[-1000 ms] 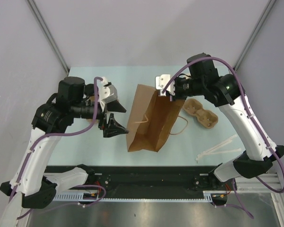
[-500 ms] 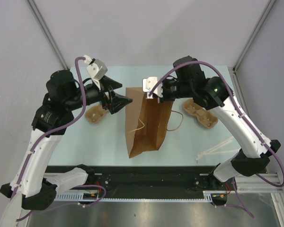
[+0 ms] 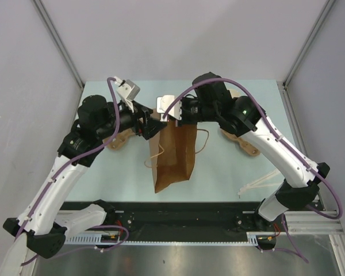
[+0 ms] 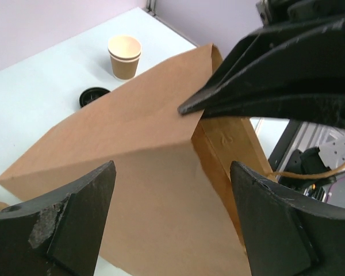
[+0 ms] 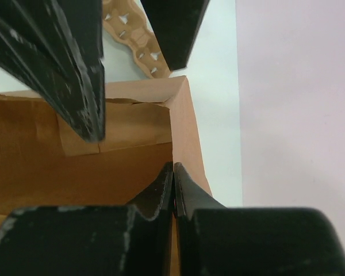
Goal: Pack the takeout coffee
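Swung both arms inward since one second ago, carrying paper bag [image 3: 175, 158] mouth leftward. Clamps bag rim between closed right gripper [image 5: 173, 172] jaws. Holds left gripper [image 4: 172, 172] jaws wide apart, bag's side just ahead, between them. Locates takeout coffee [image 4: 125, 56] upright well beyond left jaws, black lid [image 4: 93, 95] near it.

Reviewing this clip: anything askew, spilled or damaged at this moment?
Nothing spilled or torn. Only the paper bag sits askew: the right claw pinches one corner of its rim, so it leans. The coffee cup stands upright and lidless, a black lid flat beside it.
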`<action>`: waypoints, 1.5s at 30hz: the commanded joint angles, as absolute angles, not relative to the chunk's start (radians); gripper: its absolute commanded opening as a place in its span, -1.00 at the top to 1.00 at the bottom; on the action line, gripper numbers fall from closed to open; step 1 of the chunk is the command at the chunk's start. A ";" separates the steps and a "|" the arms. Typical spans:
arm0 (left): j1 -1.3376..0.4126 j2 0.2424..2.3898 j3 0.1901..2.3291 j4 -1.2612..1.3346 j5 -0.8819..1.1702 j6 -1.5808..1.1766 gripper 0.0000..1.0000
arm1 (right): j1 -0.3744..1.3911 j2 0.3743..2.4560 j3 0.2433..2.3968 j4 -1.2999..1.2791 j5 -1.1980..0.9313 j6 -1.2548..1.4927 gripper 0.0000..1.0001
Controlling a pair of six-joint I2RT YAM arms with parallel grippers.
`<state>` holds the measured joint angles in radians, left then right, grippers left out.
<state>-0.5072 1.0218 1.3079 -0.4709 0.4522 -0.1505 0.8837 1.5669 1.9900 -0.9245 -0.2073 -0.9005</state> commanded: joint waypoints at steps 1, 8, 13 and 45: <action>-0.520 1.000 1.298 -0.388 0.422 -0.192 -0.72 | 0.917 1.598 2.058 -0.865 -0.143 -0.867 0.89; -0.525 0.980 1.264 -0.442 0.336 -0.190 -0.44 | 0.945 1.654 2.141 -0.893 -0.132 -0.821 0.88; -0.525 0.950 1.247 -0.457 0.293 -0.204 0.33 | 0.948 1.648 2.141 -0.919 -0.143 -0.822 0.63; -0.280 0.986 1.428 -0.471 0.667 -0.155 -0.87 | 0.727 1.560 2.137 -1.068 -0.376 -0.891 1.00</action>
